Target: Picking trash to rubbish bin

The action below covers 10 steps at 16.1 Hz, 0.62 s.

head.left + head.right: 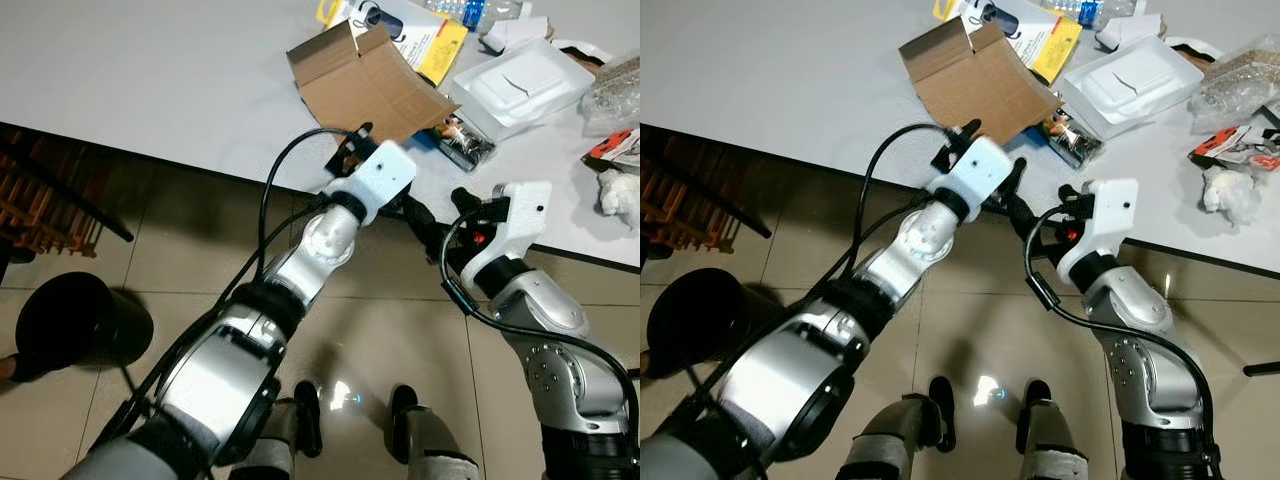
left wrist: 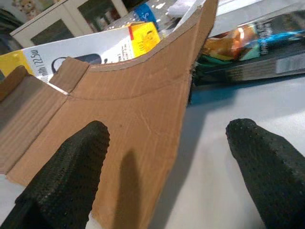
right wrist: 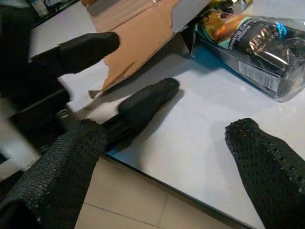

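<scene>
1. Left claw (image 2: 167, 176): at the near edge of the white table (image 1: 150, 90), fingers (image 2: 66, 176) spread wide apart, one in front of the lower flap of the cardboard box (image 1: 365, 85), the other over bare table surface beside it; nothing clamped between them.
2. Right claw (image 3: 162, 171): just beside the left claw, at the table edge, fingers apart and empty; left claw's black fingers in its wrist view, near the torn corner of the cardboard.
3. Cardboard box: brown, flattened and open, lying on the table near its front edge, partly over a yellow-and-white carton (image 1: 410, 30).
4. Dark foil packet (image 3: 257, 47): on the table just beside the cardboard box, between it and the white foam tray (image 1: 520, 85).
5. White foam tray: on the table to the right of the box; further right, a red-and-white wrapper (image 1: 615, 150) and crumpled white tissue (image 1: 620, 195).
6. Black rubbish bin (image 1: 75, 325): on the tiled floor (image 1: 400, 330) at the robot's left, well apart from the table litter.
7. Wooden chair (image 1: 45, 195): partly under the table, left side.
</scene>
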{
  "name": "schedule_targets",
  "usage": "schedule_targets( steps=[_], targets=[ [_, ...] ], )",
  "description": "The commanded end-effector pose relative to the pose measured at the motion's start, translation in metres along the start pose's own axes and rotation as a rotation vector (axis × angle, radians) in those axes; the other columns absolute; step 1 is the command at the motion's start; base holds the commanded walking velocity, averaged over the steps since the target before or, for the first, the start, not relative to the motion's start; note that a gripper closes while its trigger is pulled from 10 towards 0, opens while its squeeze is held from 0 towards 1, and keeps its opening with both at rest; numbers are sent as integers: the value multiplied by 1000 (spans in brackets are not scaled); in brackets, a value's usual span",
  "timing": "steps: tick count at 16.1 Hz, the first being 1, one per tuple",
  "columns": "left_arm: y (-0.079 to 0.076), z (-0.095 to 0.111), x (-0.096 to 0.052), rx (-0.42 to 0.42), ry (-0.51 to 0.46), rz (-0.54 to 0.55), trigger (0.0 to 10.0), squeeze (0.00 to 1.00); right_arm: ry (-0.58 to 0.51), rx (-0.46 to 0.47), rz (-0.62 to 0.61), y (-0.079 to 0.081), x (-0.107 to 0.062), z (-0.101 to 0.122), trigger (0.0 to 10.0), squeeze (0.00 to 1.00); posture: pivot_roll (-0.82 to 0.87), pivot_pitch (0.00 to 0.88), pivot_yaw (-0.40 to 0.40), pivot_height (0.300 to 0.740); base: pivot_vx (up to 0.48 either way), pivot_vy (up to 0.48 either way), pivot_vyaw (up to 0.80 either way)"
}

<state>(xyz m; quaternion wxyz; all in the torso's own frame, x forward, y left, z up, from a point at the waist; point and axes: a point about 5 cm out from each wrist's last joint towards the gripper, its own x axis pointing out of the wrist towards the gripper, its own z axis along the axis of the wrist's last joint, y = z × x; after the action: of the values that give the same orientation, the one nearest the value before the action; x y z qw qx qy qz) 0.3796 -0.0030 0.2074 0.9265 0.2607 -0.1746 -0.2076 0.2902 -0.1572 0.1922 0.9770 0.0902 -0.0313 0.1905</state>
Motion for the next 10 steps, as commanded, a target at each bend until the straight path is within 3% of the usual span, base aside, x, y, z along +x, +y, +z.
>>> schedule_targets(
  steps=[1, 2, 3, 4, 5, 10],
  targets=[
    [-7, -21, -7, 30, 115, -14, 10000, 0, 6, 15, 20, 6, -4, -2, 10000, 0, -37, 373, 143, 740, 0, 0, 0],
    [-6, -21, -6, 40, 123, -4, 10000, 0, 5, 17, 24, 7, -4, -1, 10000, 0, -37, 373, 143, 740, 0, 0, 0],
    [-3, -20, -4, 41, 140, 23, 7608, 0, 7, 19, 27, 8, -5, -1, 10000, 0, -42, 372, 144, 740, 0, 0, 0],
    [-1, -19, -3, 38, 146, 34, 3255, 0, 7, 20, 28, 9, -5, -1, 10000, 0, -42, 372, 144, 740, 0, 0, 0],
    [1, -19, -2, 37, 150, 47, 0, 0, 9, 22, 30, 9, -6, -1, 10000, 0, -42, 372, 144, 740, 0, 0, 0],
    [3, -17, 0, 40, 145, 56, 0, 0, 10, 19, 38, 10, -5, -1, 10000, 0, -36, 365, 144, 740, 0, 0, 0]
  ],
)
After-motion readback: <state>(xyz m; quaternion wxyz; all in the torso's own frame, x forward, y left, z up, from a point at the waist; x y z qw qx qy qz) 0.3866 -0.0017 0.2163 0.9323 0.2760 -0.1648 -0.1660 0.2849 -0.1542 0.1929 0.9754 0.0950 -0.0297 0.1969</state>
